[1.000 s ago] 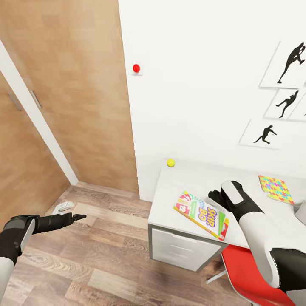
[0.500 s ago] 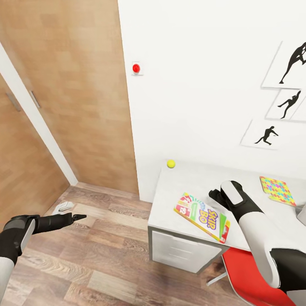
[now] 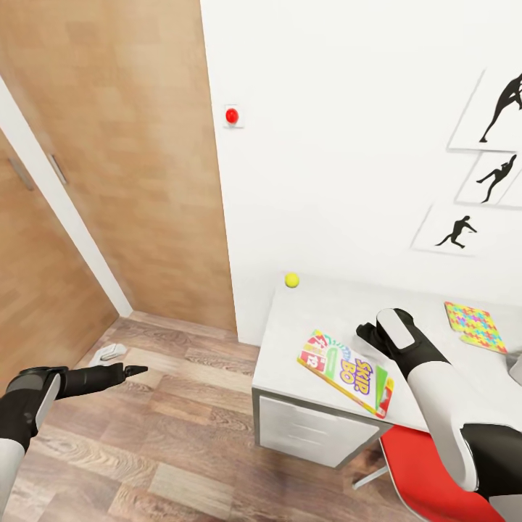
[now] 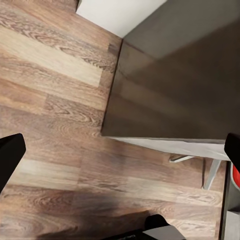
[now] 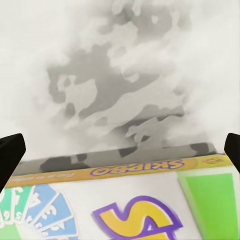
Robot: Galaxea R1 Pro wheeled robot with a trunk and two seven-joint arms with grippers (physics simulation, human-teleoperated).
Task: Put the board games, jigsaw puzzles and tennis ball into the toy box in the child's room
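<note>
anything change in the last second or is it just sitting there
Almost nothing: the whole head view drifts slightly, so the camera moved, not the things. The right gripper stays open above the board game, nothing gripped. The tennis ball, jigsaw puzzle and left gripper keep their places.

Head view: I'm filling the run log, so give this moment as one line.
right end effector: open, beside yellow-green-red lettered board game | yellow tennis ball: pale grey table far corner | left end effector: over floor

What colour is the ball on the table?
Yellow-green; the tennis ball shows best in the head view, near the wall.
</note>
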